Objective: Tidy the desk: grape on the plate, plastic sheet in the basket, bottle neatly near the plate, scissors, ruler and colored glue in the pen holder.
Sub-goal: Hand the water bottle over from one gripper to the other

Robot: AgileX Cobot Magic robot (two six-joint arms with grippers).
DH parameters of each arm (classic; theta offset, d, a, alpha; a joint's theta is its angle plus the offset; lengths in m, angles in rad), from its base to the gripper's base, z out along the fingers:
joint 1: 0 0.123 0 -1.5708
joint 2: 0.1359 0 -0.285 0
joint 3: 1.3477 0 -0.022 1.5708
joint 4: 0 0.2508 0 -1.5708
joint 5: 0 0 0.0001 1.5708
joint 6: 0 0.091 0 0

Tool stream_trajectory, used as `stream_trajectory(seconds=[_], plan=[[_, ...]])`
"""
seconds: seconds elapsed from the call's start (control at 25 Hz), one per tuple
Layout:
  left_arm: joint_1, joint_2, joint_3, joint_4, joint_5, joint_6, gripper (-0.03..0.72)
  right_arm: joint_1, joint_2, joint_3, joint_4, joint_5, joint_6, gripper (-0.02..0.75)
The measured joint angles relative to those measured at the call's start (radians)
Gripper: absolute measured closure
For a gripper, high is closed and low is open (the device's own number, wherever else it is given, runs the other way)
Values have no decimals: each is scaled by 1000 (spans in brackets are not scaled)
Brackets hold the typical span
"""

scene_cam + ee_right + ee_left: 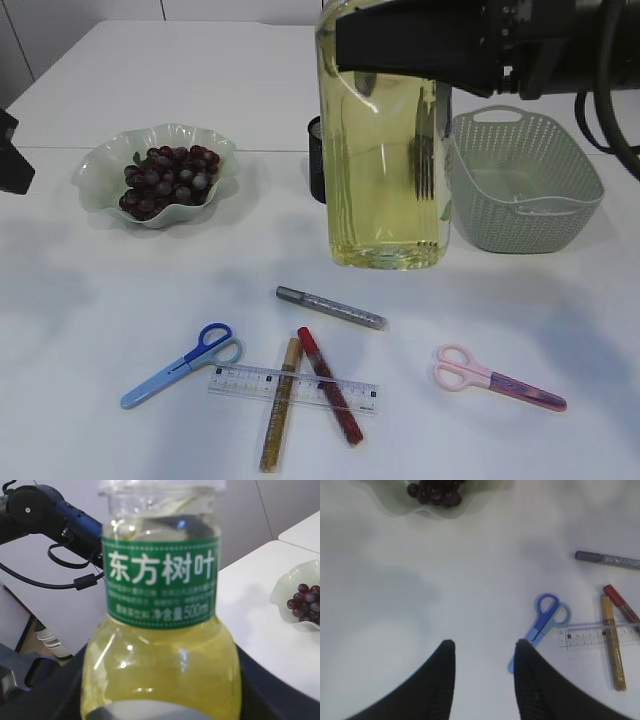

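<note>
One step running: your right claw (160, 700) gripping bottle (385, 150); left claw (484, 650) gaping, empty. Next, you're standing bottle beside plate (100, 165).

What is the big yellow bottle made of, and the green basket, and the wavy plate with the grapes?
Bottle: clear, glossy, likely plastic; the yellow liquid shows through. Basket: matte green, probably moulded plastic, its walls perforated in a weave pattern. Plate: pale green, translucent and shiny, glass or plastic; cannot tell which.

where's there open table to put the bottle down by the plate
Bare table lies between the plate and the bottle, and below the plate, left of the blue scissors. The front middle is crowded with ruler, glue sticks and scissors.
</note>
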Motion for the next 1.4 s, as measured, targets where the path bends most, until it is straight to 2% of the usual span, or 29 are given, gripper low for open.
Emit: stream_trajectory(seconds=[0.16,0.36,0.52,0.68,0.76,0.84,0.92,1.12,1.24,1.4], plan=[[0,0,27,-26,-100,0,399,0,0,0,2,0,0,256],[-7,-19,161,-71,-377,10,399,0,0,0,5,-2,-1,256],[-70,-66,312,-90,-661,30,399,0,0,0,5,-2,-1,256],[-157,-99,475,-91,-1024,34,399,0,0,0,5,-13,-2,256],[-195,-103,542,-93,-1172,0,399,0,0,0,5,-20,-2,257],[-226,-103,584,-83,-1243,-84,399,0,0,0,5,-24,-2,257],[-250,-103,601,6,-1301,-223,399,0,0,0,5,-29,-2,257],[-266,-104,607,433,-1571,-629,399,0,0,0,7,-49,-26,258],[-266,-105,607,666,-1685,-779,399,0,0,0,9,-49,-45,258],[-266,-105,607,880,-1774,-922,399,0,0,0,14,-48,-78,258]])
